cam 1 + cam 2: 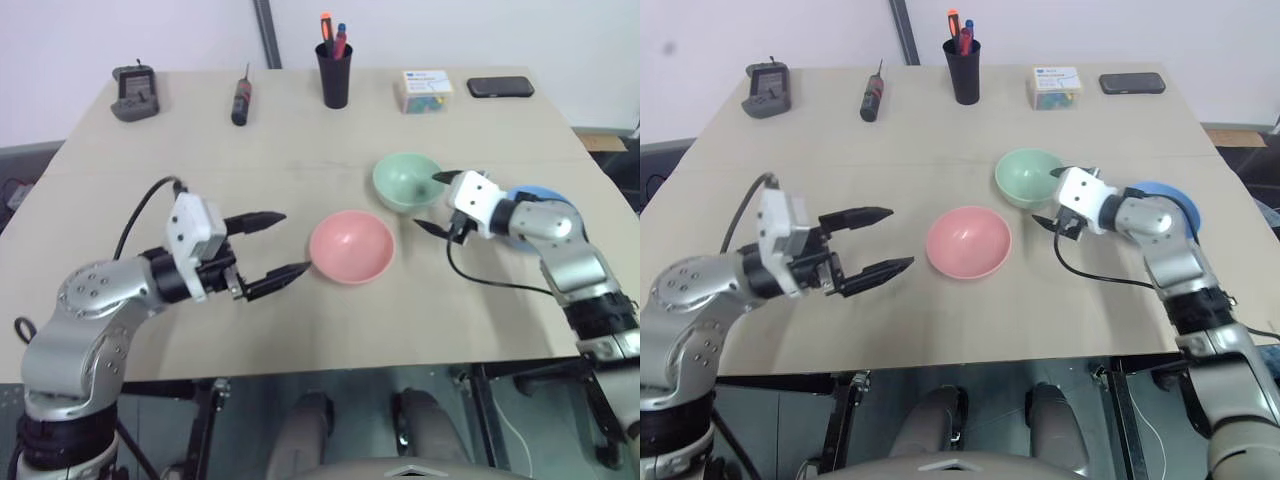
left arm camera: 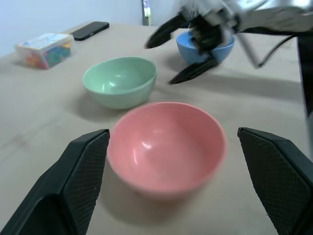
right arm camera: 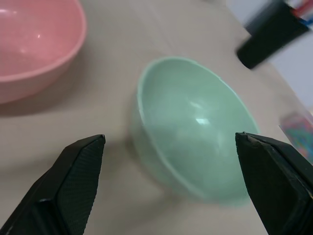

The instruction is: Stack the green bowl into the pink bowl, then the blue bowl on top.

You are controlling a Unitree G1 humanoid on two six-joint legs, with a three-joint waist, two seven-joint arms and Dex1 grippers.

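Both end effectors spread wide and empty: left end effector (image 1: 268, 250) beside pink bowl (image 1: 351, 246), right end effector (image 1: 436, 203) beside green bowl (image 1: 406, 181).

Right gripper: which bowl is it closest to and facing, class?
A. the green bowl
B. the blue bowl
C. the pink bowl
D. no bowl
A: the open right gripper sits beside the green bowl, and its wrist view looks straight at that bowl.
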